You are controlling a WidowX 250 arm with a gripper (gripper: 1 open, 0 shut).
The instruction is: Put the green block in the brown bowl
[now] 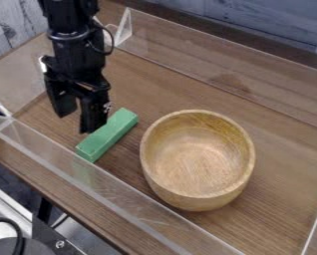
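A clear wall (pixel 68 164) is seen closest, along the front edge of the wooden table (pixel 241 75). Just behind it, the green block (pixel 107 133) is lying flat on the table, slanted, with one end pointing toward the front wall and the other end pointing up and away. The brown bowl (pixel 197 158) is sitting just beside the block on the right. The bowl is empty, and the block is not in it yet.

A bit farther back and to the left, the gripper (pixel 76 108) is pointed straight down. Its two fingers are spread wide apart, and nothing is held between them. It is hanging close to the far end of the block, a little to the left of it.

The step in hand looks like the reach for the block. To do it well, the gripper should be moved over the middle of the block. The fingers should be lined up across the narrow sides, then lowered until the block is between them. Only then should the fingers be closed, so the block is not pushed or tipped away.
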